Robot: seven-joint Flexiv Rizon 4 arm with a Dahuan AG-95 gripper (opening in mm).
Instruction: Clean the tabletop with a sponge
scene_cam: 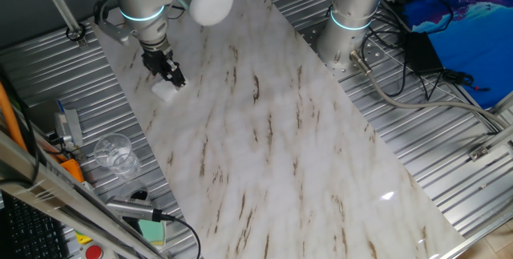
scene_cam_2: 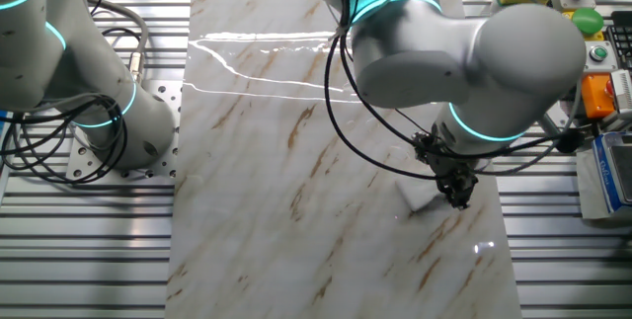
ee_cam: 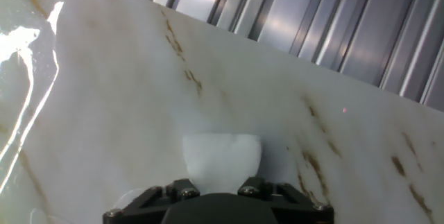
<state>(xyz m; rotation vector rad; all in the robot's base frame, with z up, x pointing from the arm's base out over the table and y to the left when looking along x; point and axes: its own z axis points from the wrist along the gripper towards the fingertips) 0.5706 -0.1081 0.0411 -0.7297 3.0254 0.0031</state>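
Note:
The tabletop point(scene_cam: 280, 131) is a long white marble-look slab with brown veins; it also shows in the other fixed view point(scene_cam_2: 296, 161) and the hand view point(ee_cam: 125, 99). The sponge point(scene_cam: 166, 91) is a small white soft block that rests on the slab near its far left edge. It also shows in the other fixed view point(scene_cam_2: 420, 196) and the hand view point(ee_cam: 220, 158). My gripper point(scene_cam: 171, 77) is shut on the sponge and presses it onto the slab, as the other fixed view point(scene_cam_2: 456, 193) also shows. In the hand view the fingertips are hidden behind the gripper body.
Ribbed grey metal point(scene_cam: 88, 82) surrounds the slab. A clear glass point(scene_cam: 115, 153), a green block point(scene_cam: 151, 230) and tools lie left of the slab. A second robot base point(scene_cam: 349, 18) with cables stands at the far right edge.

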